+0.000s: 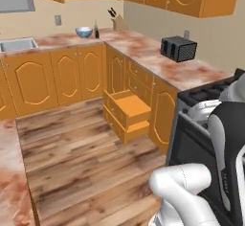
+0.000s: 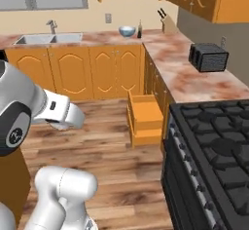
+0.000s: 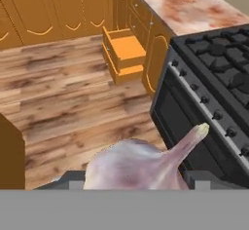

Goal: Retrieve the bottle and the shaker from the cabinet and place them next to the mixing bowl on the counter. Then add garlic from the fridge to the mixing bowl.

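In the left base view, a small blue mixing bowl (image 1: pixel 83 31) sits on the speckled pink counter (image 1: pixel 143 48) at upper left, a dark bottle (image 1: pixel 96 30) just beside it. The right base view shows them at top centre. In the hand view, the gripper (image 3: pixel 131 180) clamps a pale purple-white garlic bulb (image 3: pixel 138 163) at bottom centre.

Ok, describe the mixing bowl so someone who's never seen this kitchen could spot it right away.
Look along the far counter under the window, to the right of the sink, near the corner. The bowl sits there beside a dark bottle, left of the knife block. It is the only round, pale blue open dish on that counter.
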You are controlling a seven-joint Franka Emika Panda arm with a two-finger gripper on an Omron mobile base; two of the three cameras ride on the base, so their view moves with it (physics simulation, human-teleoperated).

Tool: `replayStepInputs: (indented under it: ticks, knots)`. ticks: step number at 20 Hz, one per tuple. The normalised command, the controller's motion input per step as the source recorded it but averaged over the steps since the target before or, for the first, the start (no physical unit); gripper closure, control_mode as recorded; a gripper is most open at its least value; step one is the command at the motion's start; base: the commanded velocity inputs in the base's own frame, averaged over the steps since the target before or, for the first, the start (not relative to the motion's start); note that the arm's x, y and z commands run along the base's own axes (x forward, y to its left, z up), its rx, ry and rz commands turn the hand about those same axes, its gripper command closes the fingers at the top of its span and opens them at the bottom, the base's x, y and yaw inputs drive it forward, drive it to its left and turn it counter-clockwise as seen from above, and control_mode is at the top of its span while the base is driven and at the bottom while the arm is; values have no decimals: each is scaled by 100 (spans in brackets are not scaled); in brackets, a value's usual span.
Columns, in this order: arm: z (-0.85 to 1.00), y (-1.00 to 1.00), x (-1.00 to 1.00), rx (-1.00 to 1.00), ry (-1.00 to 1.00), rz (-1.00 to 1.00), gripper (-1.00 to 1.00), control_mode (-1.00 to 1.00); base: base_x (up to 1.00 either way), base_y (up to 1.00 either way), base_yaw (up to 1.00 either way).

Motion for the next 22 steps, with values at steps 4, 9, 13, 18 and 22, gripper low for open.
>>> replayStepInputs:
  ticks: [4, 9, 13, 18, 22]
  knots:
    - [0, 0, 0, 0, 0, 0, 100, 100, 97, 61, 34]
    - [0, 0, 0, 0, 0, 0, 100, 100, 99, 68, 44]
    - [0, 0, 0, 0, 0, 0, 100, 100, 100, 16, 26]
    - [0, 0, 0, 0, 0, 0, 100, 100, 100, 9, 10]
    - [0, 0, 0, 0, 0, 0, 100, 100, 100, 43, 0]
